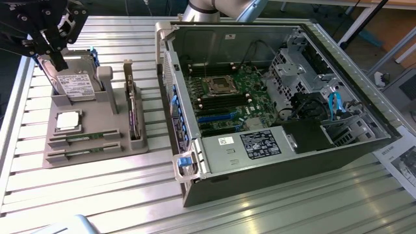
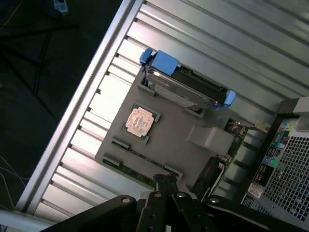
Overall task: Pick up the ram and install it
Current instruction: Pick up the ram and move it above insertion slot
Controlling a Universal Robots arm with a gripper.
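End effector [image 1: 58,62] is clenched, fingers together, nothing between them. In the exterior view it hangs over the far corner of the gray holder [image 1: 97,155], at that view's left, above the hard drive [image 1: 75,84]. It is clear of all the parts. In the wrist view the fingertips [image 2: 166,182] line up over the holder's slot edge, with the whole holder visible below.

Ram [image 1: 91,135] is not picked. It stands on its long edge in its slot on the holder, just beside the processor chip [image 1: 68,121]. A second stick [image 1: 87,149] stands in the next slot, parallel to it, on the holder's outer edge. Both look fully seated in their slots.

Other parts on the holder:
- The hard drive stands tilted against its support, with blue rails on its sides.
- The expansion card [image 1: 133,114] stands on edge on the side facing the PC.

The PC case [image 1: 338,151] lies on its side on the slatted tabletop [image 1: 260,209], at the exterior view's right and near the holder. Its side panel is off, so the motherboard [image 1: 227,100] is exposed. The memory slots on the board are empty.
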